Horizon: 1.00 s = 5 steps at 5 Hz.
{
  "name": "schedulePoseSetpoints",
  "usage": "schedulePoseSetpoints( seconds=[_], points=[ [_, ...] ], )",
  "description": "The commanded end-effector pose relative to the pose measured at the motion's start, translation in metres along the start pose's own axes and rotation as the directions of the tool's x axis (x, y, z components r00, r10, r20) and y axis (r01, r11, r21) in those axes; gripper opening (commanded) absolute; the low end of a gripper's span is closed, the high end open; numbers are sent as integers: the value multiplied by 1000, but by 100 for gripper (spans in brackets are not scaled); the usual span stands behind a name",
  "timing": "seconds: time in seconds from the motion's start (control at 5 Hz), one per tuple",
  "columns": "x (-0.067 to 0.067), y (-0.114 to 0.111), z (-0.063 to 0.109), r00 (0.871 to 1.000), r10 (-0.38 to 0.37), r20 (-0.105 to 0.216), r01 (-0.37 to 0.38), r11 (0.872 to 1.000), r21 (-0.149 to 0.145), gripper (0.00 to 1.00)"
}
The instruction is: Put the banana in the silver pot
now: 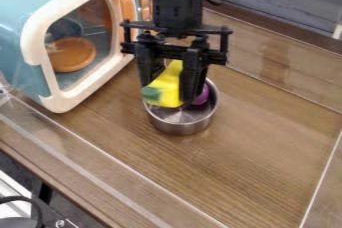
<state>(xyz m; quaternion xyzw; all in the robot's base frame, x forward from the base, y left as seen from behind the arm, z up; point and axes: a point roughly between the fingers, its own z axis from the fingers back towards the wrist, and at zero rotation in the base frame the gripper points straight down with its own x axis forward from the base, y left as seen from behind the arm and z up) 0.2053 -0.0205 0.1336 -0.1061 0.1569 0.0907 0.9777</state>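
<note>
The yellow banana (167, 84) with its green tip pointing down stands steeply tilted inside the silver pot (179, 119), a small shiny round pot on the wooden table. My black gripper (175, 72) hangs right over the pot, pointing steeply down, its fingers shut on the banana's upper part. Something purple (202, 97) shows in the pot behind the banana. Whether the banana's tip rests on the pot's floor is hidden by the pot wall.
A light blue toy microwave (60, 32) with its door shut stands at the left, an orange bowl (70, 54) inside it. A clear plastic wall (80, 167) rims the wooden table's front and left. Bare wood lies right of the pot.
</note>
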Motion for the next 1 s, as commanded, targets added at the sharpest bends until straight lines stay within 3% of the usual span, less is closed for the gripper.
schedulePoseSetpoints(
  seconds=[0.0,0.8],
  points=[
    [0,0,15,998,-5,57,5,1000,-6,0],
    [0,0,16,999,-7,49,7,1000,-6,0]
  ],
)
